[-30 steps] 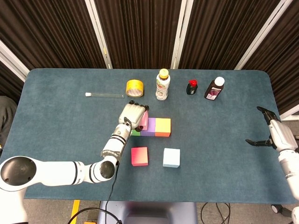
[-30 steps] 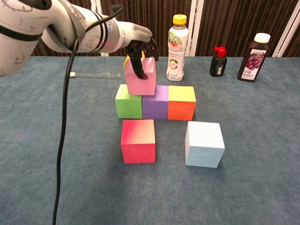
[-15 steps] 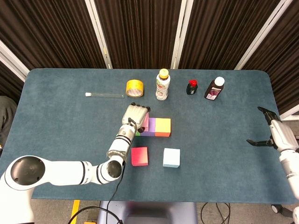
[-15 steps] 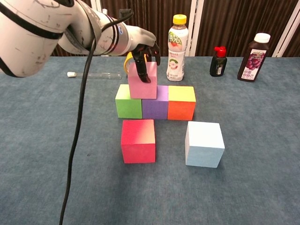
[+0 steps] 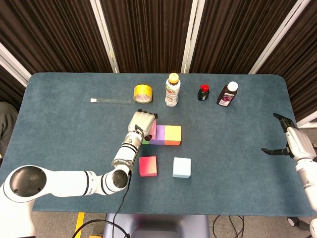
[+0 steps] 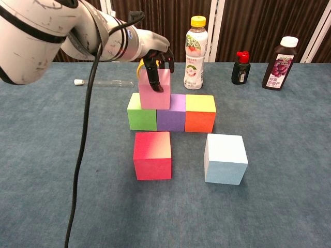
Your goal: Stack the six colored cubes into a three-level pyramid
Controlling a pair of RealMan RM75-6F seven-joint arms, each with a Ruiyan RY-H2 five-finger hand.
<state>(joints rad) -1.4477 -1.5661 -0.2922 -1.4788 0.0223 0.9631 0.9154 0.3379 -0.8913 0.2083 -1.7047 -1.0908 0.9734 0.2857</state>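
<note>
A row of three cubes stands mid-table: green [image 6: 141, 114], purple [image 6: 171, 114] and orange with a yellow top [image 6: 200, 113]. My left hand [image 6: 153, 54] grips a pink cube [image 6: 154, 91] held on top of the row, over the seam between green and purple. In the head view the left hand [image 5: 141, 122] hides most of the pink cube [image 5: 153, 130]. A red cube [image 6: 152, 155] and a light blue cube [image 6: 224, 158] sit loose in front of the row. My right hand [image 5: 284, 136] hovers at the table's right edge, fingers apart and holding nothing.
Along the back stand a yellow tape roll [image 5: 142, 93], a yellow-capped drink bottle [image 5: 172, 90], a small red-capped bottle [image 5: 203, 92] and a dark juice bottle [image 5: 227, 94]. A clear tube [image 5: 110, 100] lies at the back left.
My left hand has carried the pink cube slightly down, to level on the green-purple seam. The right hand has not moved.
</note>
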